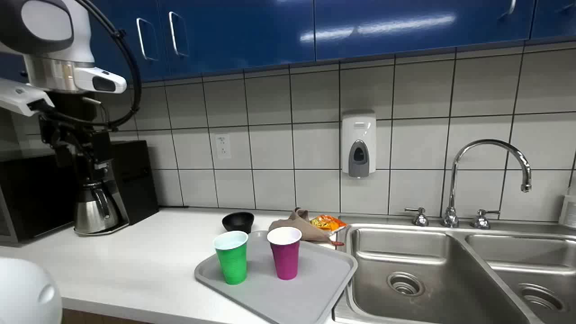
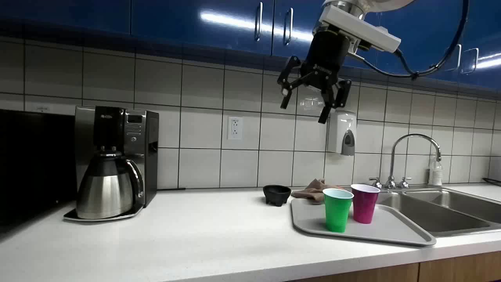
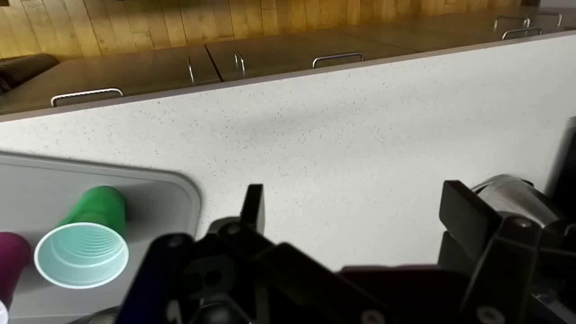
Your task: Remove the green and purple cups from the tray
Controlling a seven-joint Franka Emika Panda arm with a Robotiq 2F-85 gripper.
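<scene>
1. plainly, the tool (image 3: 353, 189) has its fingers spread wide, only the desk (image 3: 315, 148) showing through the gap; it has hold of nothing.
2. the coming move likely turns on sideways travel: in the wrist view the green cup (image 3: 101, 207) lies at nine o'clock from the tool, well apart; in an exterior view the green cup (image 2: 337, 213) sits far lower, between five and six o'clock.
3. both cups stand upright on the tray (image 3: 40, 193), so their long axes run vertical (the lean in the wrist view looks like camera angle). the purple cup (image 3: 11, 265) is farther out, also near nine o'clock, which makes green the likelier first pick.
4. the snag could be purple standing near green, since one finger may have to slip between them.
5. around them, in an exterior view: the black bowl (image 1: 238, 222) at twelve o'clock from green, the brown cloth (image 1: 297, 223) between twelve and one from purple, a snack packet (image 1: 327, 222) between one and two. in the wrist view, the steel carafe (image 3: 510, 195) sits at three o'clock from the tool, the opposite way.
</scene>
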